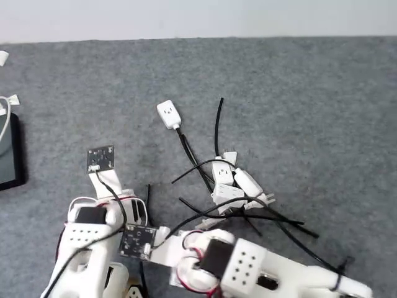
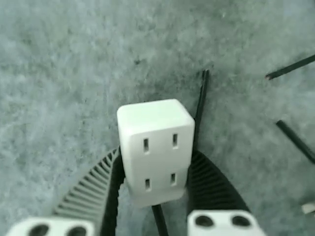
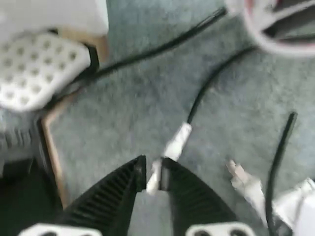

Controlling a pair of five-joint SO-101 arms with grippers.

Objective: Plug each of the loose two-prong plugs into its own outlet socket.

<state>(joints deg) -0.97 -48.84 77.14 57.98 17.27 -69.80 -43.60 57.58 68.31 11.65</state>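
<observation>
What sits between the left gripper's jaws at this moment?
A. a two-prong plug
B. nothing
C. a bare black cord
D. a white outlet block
D: the left wrist view shows the left gripper with its jaws closed on the sides of a white outlet block, slots facing the camera; a plug is below the right gripper, not in it.

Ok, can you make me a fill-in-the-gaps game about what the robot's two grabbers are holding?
1. The left gripper is shut on a white outlet block that shows ____ pairs of slots.
2. The right gripper is empty, above a white plug on the end of a ____ cord.
3. The table under everything has a fuzzy ____ cover.

Missing words: two; black; grey.
</observation>
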